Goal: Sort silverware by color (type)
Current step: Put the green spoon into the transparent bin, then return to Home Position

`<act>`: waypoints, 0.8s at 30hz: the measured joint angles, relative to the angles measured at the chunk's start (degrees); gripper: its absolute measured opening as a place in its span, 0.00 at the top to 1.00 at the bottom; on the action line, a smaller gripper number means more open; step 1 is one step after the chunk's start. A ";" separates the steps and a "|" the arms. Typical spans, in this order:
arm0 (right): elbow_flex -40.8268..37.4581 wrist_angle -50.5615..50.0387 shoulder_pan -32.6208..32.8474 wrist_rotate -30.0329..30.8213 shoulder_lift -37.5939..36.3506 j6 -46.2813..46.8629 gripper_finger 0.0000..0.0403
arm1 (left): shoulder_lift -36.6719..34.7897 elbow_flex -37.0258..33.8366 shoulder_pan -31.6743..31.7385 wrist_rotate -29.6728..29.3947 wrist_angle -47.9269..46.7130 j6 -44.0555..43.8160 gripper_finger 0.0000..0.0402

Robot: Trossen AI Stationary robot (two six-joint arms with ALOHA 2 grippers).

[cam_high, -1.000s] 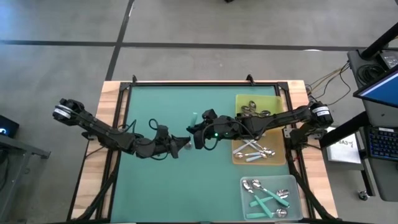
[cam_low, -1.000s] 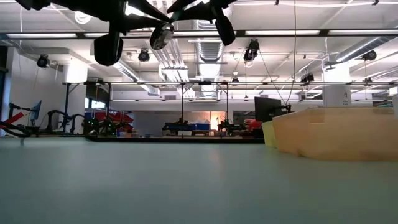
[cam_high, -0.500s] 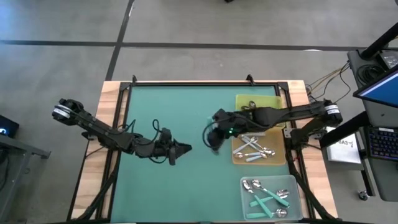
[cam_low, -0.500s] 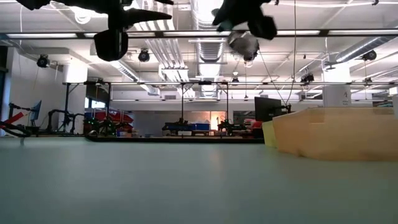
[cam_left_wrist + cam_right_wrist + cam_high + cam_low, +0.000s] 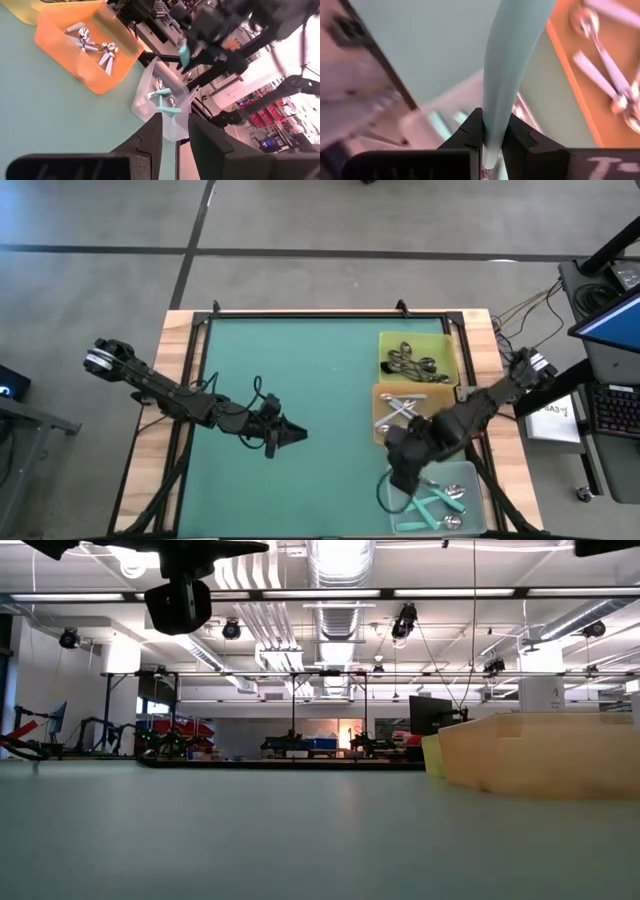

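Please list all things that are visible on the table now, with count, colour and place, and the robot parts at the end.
Table: one, green mat, wooden edges.
Yellow tray: one, far right side; holds dark spoons, count unclear.
Orange tray: one, right side, between the other two; holds light blue spoons, several.
Clear tray: one, near right corner; holds teal spoons, several.
Teal spoon: one, held by its handle, in the air by the clear tray.
Left gripper: over the mat's left-centre, open, empty.
Right gripper: at the clear tray's edge, shut on the teal spoon.
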 joint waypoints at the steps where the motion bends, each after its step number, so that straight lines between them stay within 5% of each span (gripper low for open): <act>1: -0.29 -1.02 1.23 0.01 0.48 0.29 0.92 | -0.01 0.00 0.00 0.00 -0.01 -0.03 0.81; 14: -7.67 -2.86 9.79 -11.24 8.05 -0.47 0.92 | -0.07 0.00 -0.07 -0.01 0.14 -3.38 0.81; 20: -7.48 -2.90 10.98 -11.34 7.66 0.96 0.68 | -0.68 0.00 -0.20 0.00 0.26 -3.68 0.81; 24: -7.20 -3.16 11.38 -11.29 6.33 -5.86 0.54 | -1.00 0.00 -0.22 0.00 0.26 -3.67 0.81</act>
